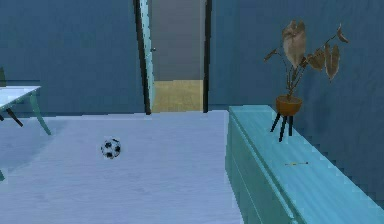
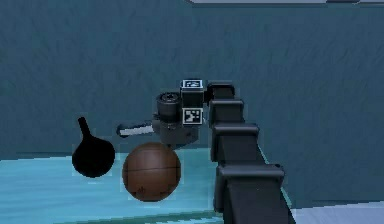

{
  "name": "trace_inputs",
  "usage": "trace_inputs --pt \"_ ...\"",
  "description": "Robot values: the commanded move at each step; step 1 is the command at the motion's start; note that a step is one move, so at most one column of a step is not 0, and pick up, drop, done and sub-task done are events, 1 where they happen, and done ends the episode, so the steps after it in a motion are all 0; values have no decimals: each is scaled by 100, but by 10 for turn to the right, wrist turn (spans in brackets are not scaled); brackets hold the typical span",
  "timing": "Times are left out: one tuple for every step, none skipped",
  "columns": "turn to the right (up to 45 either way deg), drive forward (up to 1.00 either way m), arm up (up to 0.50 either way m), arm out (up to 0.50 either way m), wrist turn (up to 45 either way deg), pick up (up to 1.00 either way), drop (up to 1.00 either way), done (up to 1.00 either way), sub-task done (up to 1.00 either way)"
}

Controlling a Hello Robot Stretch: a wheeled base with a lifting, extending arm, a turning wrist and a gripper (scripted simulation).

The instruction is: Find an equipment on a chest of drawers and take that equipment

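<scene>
Item, arm side view: my arm, a dark square bar, reached from the bottom edge toward the far blue wall, with two white marker squares at its end. Left of these sat my gripper, fingers pointing left, above a teal top. How my jaws stood, and whether they had hold of anything, I could not tell. Item, on that top: a brown ball, round and seamed, near and just below the gripper's body, and left of the ball a black round-bodied thing with a thin neck. These were the likely equipment; whether my fingers touched either could not be told. Item, forward view: a teal chest of drawers ran along the right wall, with a potted plant on a stand at its far end. Item, floor: a black-and-white football at left of middle. Item, far wall: an open doorway – and at the left edge, a pale table.
</scene>
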Motion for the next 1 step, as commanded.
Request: trace_inputs --pt "0 0 -28 0 0 0 0 0 0"
